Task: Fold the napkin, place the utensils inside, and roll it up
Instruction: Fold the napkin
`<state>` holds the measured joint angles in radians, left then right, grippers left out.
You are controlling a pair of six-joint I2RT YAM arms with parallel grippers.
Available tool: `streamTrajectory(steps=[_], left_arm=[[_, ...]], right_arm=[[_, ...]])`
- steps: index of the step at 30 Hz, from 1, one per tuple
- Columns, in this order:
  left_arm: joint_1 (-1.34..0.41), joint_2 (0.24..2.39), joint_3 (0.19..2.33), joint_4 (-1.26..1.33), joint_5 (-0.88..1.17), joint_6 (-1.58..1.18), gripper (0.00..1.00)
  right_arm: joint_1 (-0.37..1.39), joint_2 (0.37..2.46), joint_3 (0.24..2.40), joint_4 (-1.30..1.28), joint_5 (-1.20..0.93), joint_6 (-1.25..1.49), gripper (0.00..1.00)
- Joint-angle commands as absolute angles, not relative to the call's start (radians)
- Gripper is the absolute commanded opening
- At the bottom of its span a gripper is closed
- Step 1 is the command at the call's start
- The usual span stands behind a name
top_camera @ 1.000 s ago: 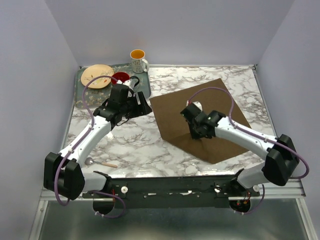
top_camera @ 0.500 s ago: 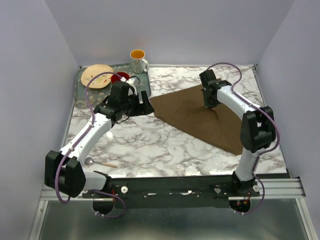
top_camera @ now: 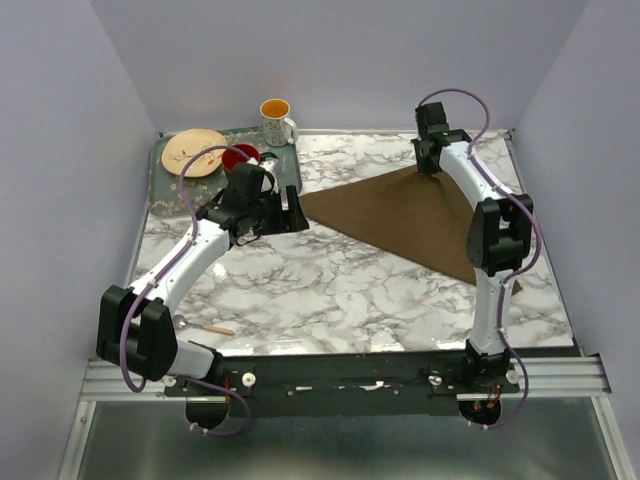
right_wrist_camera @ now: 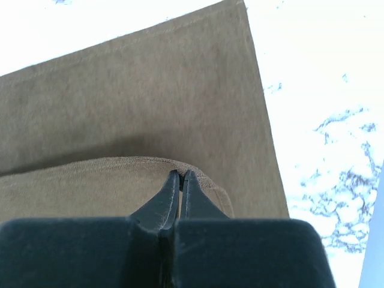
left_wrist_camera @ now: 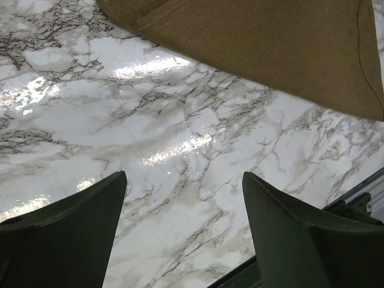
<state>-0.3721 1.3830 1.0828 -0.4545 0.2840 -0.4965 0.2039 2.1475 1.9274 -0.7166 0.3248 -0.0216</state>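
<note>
The right gripper (right_wrist_camera: 179, 180) is pressed together on a pinch of the napkin (top_camera: 400, 215). It holds the doubled-over layer at the far right corner, so the cloth lies as a rough triangle on the worktop (top_camera: 300, 290). The left gripper (left_wrist_camera: 184, 177) hangs spread and empty just beside the napkin's left point, not touching it. The spoon (top_camera: 215, 328) lies well apart, at the near edge by the base of the left arm (top_camera: 180, 270).

Nothing pins the lower layer, so any pull by the right arm (top_camera: 490, 230) could drag the whole napkin along rather than tighten the fold. Soft fabric may cling to the gripper on release and lift back, spoiling the crease. That arm hides the corners from above. The wrist view suggests the upper layer sits short of the lower corner, which would leave a lopsided fold. The left arm, if it reached for the spoon, could knock it off the near edge
</note>
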Motion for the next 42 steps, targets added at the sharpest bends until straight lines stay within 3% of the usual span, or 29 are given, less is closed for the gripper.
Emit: streamTrajectory(steps=[1,17,42], left_arm=[[-0.365,1.388,1.126,-0.471,0.282,-0.477,0.87],[-0.367,1.394,1.146,-0.485,0.272,-0.482,0.90],[-0.365,1.414,1.164,-0.492,0.275,-0.494,0.90]], right_arm=[[0.169,2.226,2.028,-0.716,0.284,-0.072,0.01],[0.098,2.399,2.250,-0.701,0.212,-0.106,0.01],[0.066,2.502,2.359,-0.630,0.206,-0.167,0.01]])
